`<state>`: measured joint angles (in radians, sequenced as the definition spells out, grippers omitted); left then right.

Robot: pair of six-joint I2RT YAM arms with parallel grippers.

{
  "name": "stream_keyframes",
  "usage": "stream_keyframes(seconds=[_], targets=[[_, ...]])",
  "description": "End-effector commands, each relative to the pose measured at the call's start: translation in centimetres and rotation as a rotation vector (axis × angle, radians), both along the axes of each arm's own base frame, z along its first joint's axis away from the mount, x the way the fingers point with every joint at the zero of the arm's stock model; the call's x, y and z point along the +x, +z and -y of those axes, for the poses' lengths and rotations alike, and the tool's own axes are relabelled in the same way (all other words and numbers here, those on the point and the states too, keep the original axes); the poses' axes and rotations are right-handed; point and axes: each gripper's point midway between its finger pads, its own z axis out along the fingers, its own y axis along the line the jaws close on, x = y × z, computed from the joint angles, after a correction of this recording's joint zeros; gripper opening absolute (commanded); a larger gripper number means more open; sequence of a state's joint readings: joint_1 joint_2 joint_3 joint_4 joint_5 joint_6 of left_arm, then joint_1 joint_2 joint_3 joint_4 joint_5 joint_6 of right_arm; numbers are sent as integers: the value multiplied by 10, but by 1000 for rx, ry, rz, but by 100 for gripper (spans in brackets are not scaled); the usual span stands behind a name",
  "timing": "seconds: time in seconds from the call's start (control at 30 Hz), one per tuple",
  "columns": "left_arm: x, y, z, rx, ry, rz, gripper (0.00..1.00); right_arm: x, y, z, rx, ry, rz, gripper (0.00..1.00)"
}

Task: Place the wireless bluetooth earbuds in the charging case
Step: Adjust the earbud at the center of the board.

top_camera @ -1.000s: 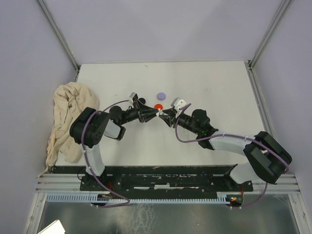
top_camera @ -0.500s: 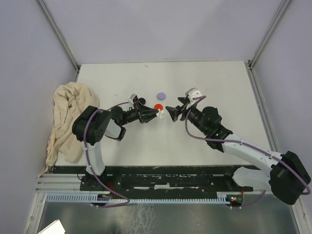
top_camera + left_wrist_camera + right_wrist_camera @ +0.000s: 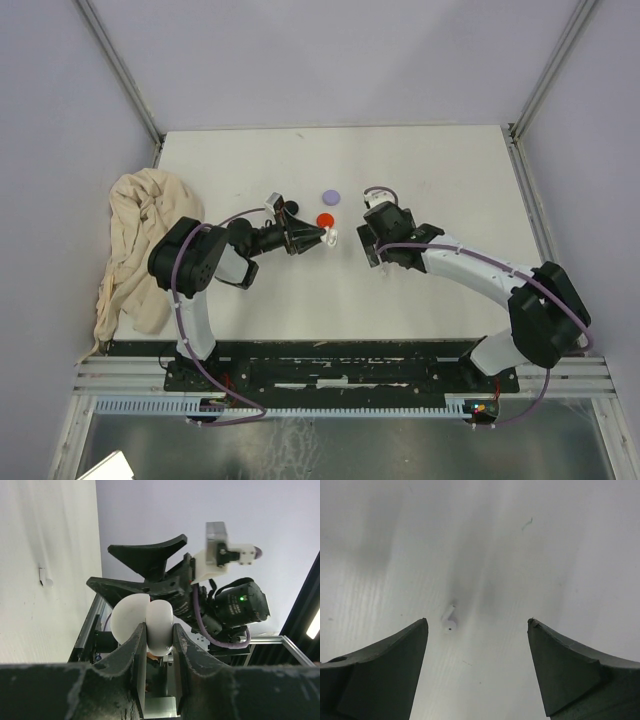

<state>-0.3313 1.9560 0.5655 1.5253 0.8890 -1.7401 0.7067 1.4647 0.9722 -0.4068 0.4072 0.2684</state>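
- The table (image 3: 450, 180) is a plain matt white board. Pale lilac walls (image 3: 330, 60) close it in on three sides, and grey metal frame posts (image 3: 120, 70) rise at the back corners.
- A black rail (image 3: 330, 360) runs along the near edge and carries both arm bases.
- A crumpled beige cloth (image 3: 135, 245) lies heaped over the table's left edge.
- The left gripper (image 3: 320, 237) reaches rightward, low over the middle of the table. Its fingers (image 3: 141, 645) are pressed onto the white charging case (image 3: 132, 617).
- In the left wrist view the case shows as two rounded lobes side by side. One lobe is nipped between the fingers and the other bulges out to the left of the frame. The case is held off the table.
- A red disc (image 3: 324, 219) lies on the table just behind the held case, and a lilac disc (image 3: 331, 196) lies a little farther back.
- A white earbud (image 3: 449, 621) lies flat on the bare table under the right gripper (image 3: 477, 620).
- Its long axis runs nearly up the right wrist frame, leaning slightly right. The rounded head, which bears a dark dot, is nearer the fingers and the stem points away.
- The same earbud (image 3: 44, 578) shows small on the table in the left wrist view.
- The right gripper (image 3: 372, 245) points down at the table, well spread and holding nothing. The earbud sits in the gap, nearer the finger at the left of the frame and touching neither.
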Motion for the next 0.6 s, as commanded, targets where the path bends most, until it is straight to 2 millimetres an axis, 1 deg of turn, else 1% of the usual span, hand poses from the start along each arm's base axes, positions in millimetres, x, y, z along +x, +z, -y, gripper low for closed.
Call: stream_keyframes(seconds=[0.0,0.1,0.2,0.33,0.47,0.57], targets=[[-15,29,-3,-39,-19,267,3,-11,-10,20,-66,-90,-52,88],[-16,26,-4,-34,-19,266,3,-14,-23,23,-94,-101,-90,88],[-17,24,-4,-31,-19,262,3,-15,-32,34,-148,-143,-110,88],[-17,23,-4,-28,-19,261,3,-13,-38,47,-181,-200,-116,88],[-17,22,-4,-27,-20,261,3,-12,-40,54,-185,-236,-127,89],[-17,21,-4,-27,-19,258,3,-11,-46,55,-195,-243,-150,89]])
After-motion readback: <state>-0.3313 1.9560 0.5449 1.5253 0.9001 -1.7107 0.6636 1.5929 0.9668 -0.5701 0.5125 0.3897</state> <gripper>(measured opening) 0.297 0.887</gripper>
